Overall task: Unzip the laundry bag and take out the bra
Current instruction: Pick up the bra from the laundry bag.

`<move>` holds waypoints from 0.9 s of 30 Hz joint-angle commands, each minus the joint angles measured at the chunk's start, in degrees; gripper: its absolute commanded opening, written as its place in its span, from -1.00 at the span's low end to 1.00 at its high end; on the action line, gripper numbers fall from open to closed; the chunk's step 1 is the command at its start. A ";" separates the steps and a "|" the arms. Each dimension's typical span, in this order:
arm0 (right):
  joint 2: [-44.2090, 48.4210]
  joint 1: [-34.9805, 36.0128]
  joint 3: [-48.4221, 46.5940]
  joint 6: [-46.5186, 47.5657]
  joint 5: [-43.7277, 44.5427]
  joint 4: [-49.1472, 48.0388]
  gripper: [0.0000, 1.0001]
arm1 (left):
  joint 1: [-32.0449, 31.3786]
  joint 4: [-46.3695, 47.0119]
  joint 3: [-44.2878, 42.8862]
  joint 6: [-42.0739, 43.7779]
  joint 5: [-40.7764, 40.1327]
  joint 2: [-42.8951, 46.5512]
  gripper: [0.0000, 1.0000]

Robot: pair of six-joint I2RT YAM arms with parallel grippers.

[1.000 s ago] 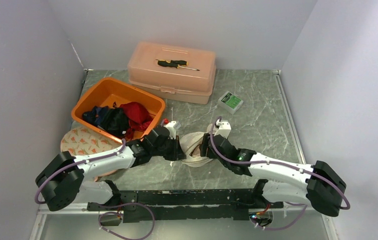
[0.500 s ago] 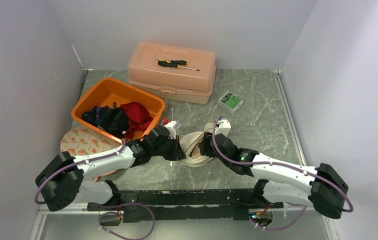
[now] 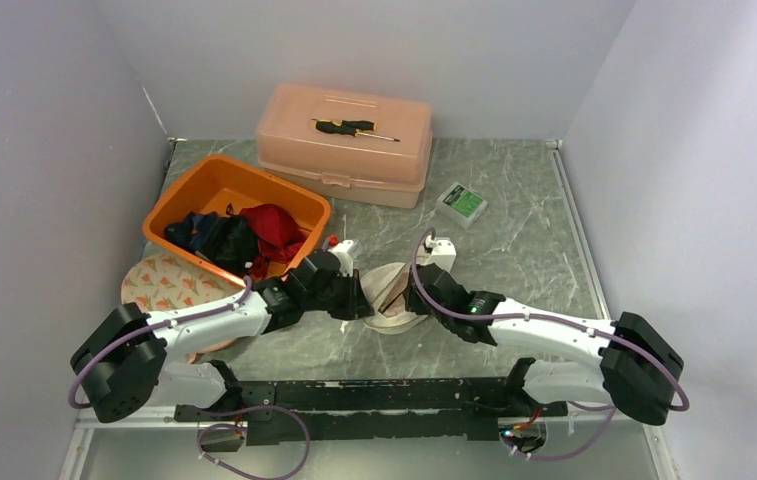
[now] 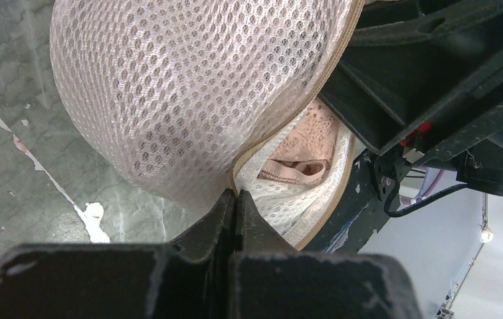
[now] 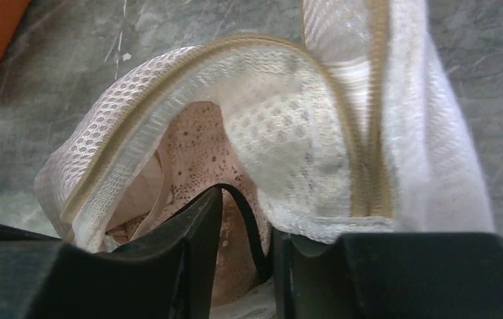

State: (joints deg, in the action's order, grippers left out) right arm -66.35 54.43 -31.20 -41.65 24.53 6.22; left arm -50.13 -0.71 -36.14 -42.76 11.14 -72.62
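Observation:
The white mesh laundry bag (image 3: 391,303) lies on the marble table between my two arms, its zipper open and its mouth gaping. My left gripper (image 3: 358,299) is shut on the bag's zipper edge (image 4: 236,193) and holds the mouth up. Inside shows the pink lace bra (image 4: 303,147). My right gripper (image 3: 410,291) reaches into the mouth from the right. Its fingers (image 5: 248,219) stand a little apart with the lace of the bra (image 5: 192,149) between them, and the bag's upper flap (image 5: 282,126) arches over them.
An orange bin (image 3: 201,186) with dark and red clothes stands at the back left. Behind it is a pink toolbox (image 3: 344,150) with a screwdriver (image 3: 354,127) on the lid. A small green-and-white box (image 3: 461,203) lies right of it. A patterned round mat (image 3: 159,285) lies beside the left arm.
My right gripper has pushed leftward into the bag's mouth and its fingers have drawn closer together. The left gripper has kept its hold and has not moved.

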 commanded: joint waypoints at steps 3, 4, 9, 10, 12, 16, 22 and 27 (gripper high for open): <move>0.30 -0.27 -2.19 -0.72 -1.07 -2.98 -0.72 | -0.41 0.80 -1.84 -0.17 -0.09 0.75 -0.95; 1.30 -0.21 -1.88 -0.51 -1.19 -3.34 -0.88 | -0.36 -0.28 -1.83 -0.16 -0.26 0.81 -0.95; 7.43 -0.26 -1.41 2.12 -3.73 -3.91 -1.00 | -0.39 -2.63 -2.19 0.07 -2.11 1.55 -0.95; 9.42 -0.21 -0.69 3.70 -5.23 -5.15 -1.00 | -0.34 -3.27 -2.33 0.13 -2.62 1.78 -0.95; 13.06 -0.21 0.94 6.28 -9.66 -8.44 -1.00 | -0.39 -4.24 -2.63 -0.06 -3.86 2.43 -0.95; 17.93 -0.27 1.97 12.84 -16.45 -9.74 -1.00 | -0.41 -6.60 -4.20 0.02 -5.92 4.16 -0.95; 17.51 -0.37 -0.92 21.04 -22.63 -3.44 -1.00 | -0.34 -10.84 -9.48 1.42 -9.63 5.99 -0.95; 16.55 -0.26 -1.44 24.65 -27.58 -2.64 -1.00 | -0.30 -14.91 -15.59 2.78 -13.88 4.18 -0.95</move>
State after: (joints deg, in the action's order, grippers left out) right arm -50.00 54.08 -29.85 -22.00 2.90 4.27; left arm -50.33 -12.62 -46.11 -42.06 2.52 -68.31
